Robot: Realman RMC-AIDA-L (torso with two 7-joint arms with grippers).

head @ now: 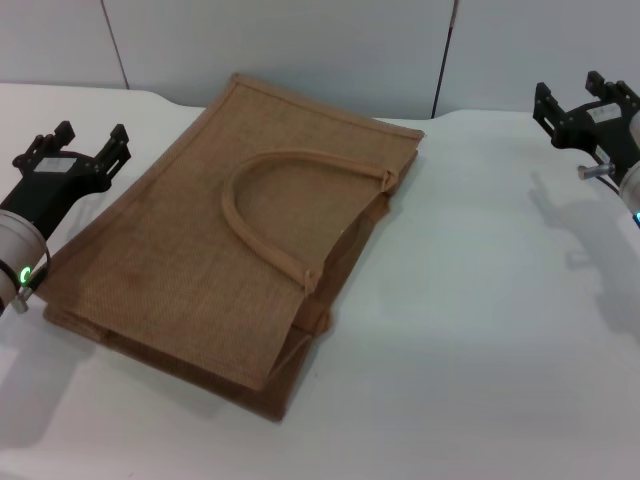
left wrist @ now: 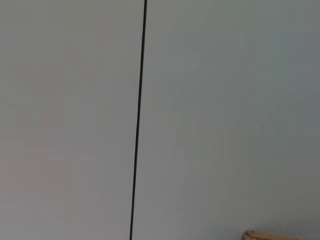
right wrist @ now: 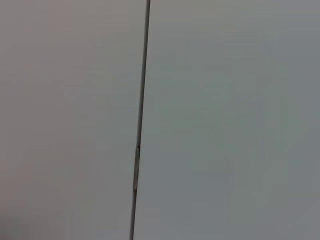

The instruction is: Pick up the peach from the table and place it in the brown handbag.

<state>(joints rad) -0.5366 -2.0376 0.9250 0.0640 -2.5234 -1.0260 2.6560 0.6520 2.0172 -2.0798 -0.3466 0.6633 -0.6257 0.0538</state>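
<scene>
The brown handbag (head: 240, 250) lies flat on the white table (head: 480, 330), its arched handle (head: 265, 205) on top and its mouth facing right. A corner of the bag shows in the left wrist view (left wrist: 280, 236). The peach is not in view in any frame. My left gripper (head: 92, 137) is open and empty, raised beside the bag's left edge. My right gripper (head: 570, 92) is open and empty, raised at the far right, well away from the bag.
A grey panelled wall (head: 300, 50) stands behind the table; both wrist views show this wall and its dark seams (left wrist: 139, 120) (right wrist: 141, 120). The table's back edge runs along the wall.
</scene>
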